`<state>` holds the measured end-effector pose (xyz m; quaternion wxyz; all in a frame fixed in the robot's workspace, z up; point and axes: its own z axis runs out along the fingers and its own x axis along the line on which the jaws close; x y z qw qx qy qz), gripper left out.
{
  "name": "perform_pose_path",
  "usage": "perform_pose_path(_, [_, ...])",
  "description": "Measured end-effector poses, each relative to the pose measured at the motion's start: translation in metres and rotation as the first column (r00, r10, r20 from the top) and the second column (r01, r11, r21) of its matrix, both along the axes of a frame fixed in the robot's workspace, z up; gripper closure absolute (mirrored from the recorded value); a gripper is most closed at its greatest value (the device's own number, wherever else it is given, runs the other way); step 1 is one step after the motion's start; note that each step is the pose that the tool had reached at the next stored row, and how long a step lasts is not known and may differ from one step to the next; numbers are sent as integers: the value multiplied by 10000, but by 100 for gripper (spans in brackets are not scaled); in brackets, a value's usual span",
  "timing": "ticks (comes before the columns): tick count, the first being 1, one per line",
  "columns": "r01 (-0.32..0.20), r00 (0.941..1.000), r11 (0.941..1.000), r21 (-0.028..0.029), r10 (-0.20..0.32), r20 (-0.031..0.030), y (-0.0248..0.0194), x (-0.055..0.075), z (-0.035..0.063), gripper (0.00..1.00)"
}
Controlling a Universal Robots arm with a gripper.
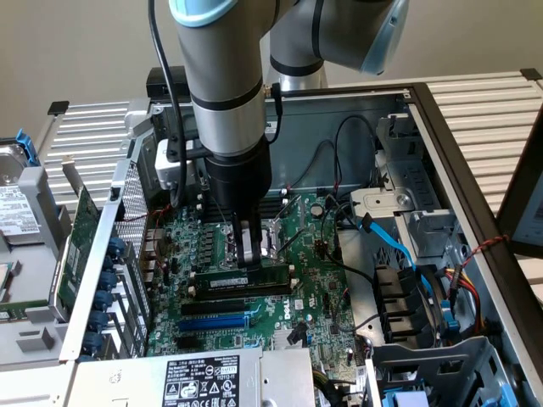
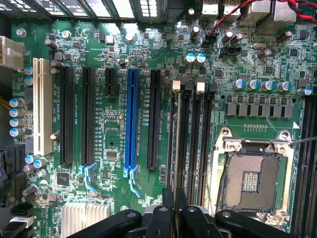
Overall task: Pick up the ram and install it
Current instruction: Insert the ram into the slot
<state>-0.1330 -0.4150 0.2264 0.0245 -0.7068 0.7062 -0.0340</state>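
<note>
Item: my gripper [image 1: 249, 259], jaws narrow, pinching the ram [image 1: 267, 275] upright over mem slots [image 2: 195, 144] beside CPU socket [image 2: 252, 181], prob. so contacts meet slot.

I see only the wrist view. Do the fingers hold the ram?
Observer: Yes. In the exterior view the fingers grip the ram at its upper edge, near its middle.
Operator: Is it tilted?
Observer: No, it runs parallel to the long black slot beside it, white label showing.
Operator: Anything by the arm?
Observer: A black cable hangs along it on the exterior view's left.
</note>
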Motion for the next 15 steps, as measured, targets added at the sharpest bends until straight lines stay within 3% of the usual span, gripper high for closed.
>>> perform_pose_path(15, [1,10000,10000,-1,-1,4,0,-10,-3,86])
